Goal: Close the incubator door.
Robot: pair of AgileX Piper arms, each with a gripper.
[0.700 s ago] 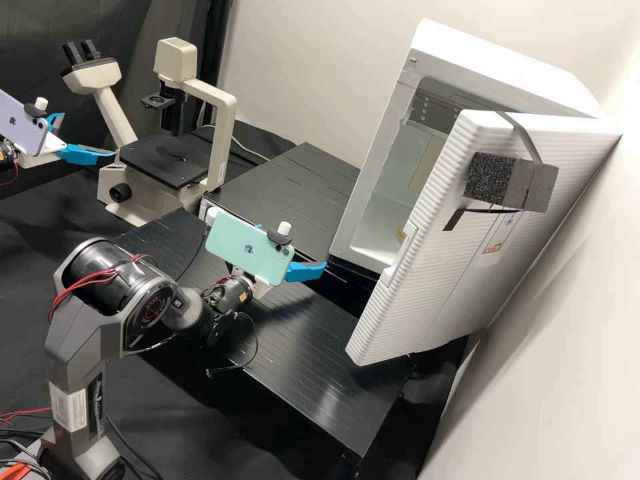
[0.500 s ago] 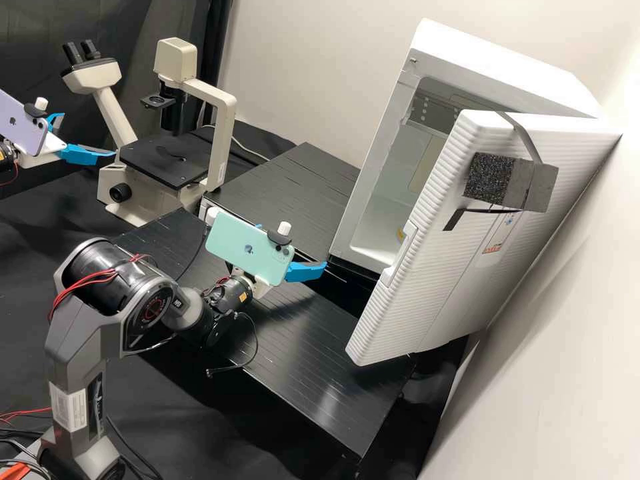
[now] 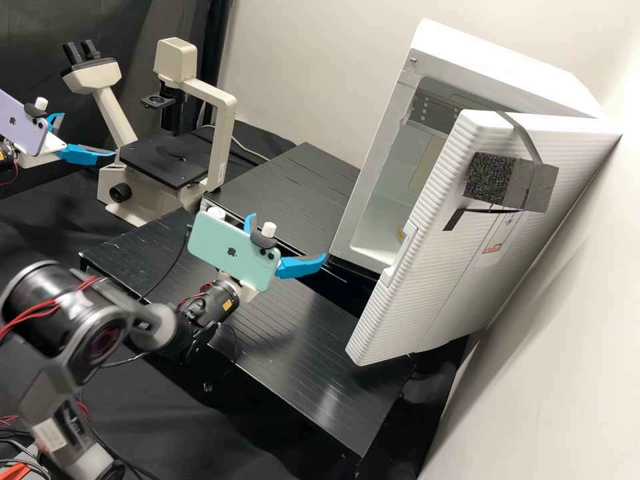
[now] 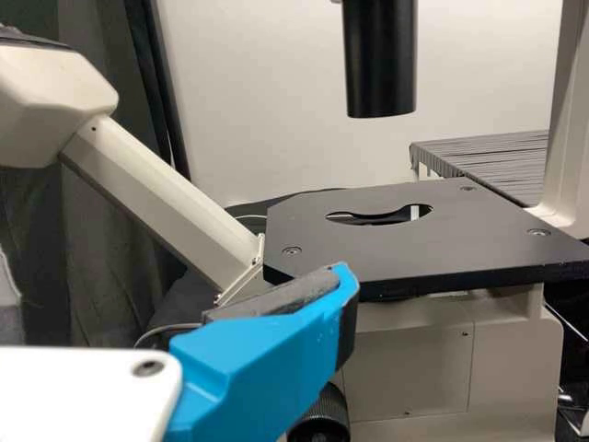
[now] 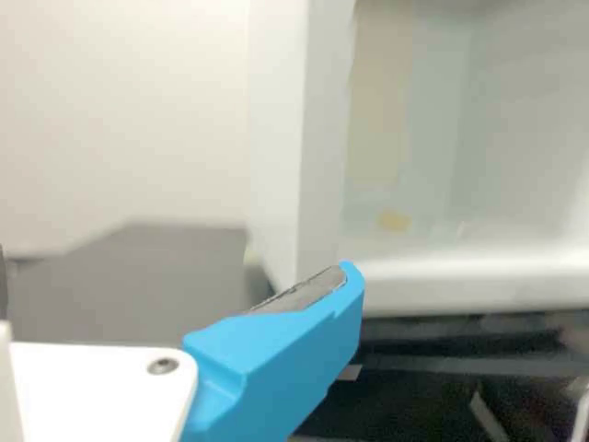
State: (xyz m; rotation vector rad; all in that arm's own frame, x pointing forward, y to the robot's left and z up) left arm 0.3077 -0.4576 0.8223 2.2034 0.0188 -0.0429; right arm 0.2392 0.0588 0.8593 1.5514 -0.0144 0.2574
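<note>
The right gripper hangs with its two blue fingers spread apart and nothing between them, near the front edge of the incubator and short of its door. In the right wrist view, one finger shows against the pale chamber beyond. The door stands wide open, its outer face turned away from the incubator's mouth and its ribbed free edge towards the arm. It looks broad, stiff and hollow-shelled, likely weighty in itself but carried by its hinge, so it should need a steady push more than a lift. The handle, set into the free edge, seems the best place to hook or pinch; otherwise the gripper could go round and press on the outer face close to that edge, where leverage is greatest. The hard plastic may let smooth fingers slide, though the ribs might help. I would avoid the dark foam block and the strap above it, which look soft and could pull loose. Farther off, the left gripper has its fingers apart too, holding nothing, beside the cream microscope, well away from the door
</note>
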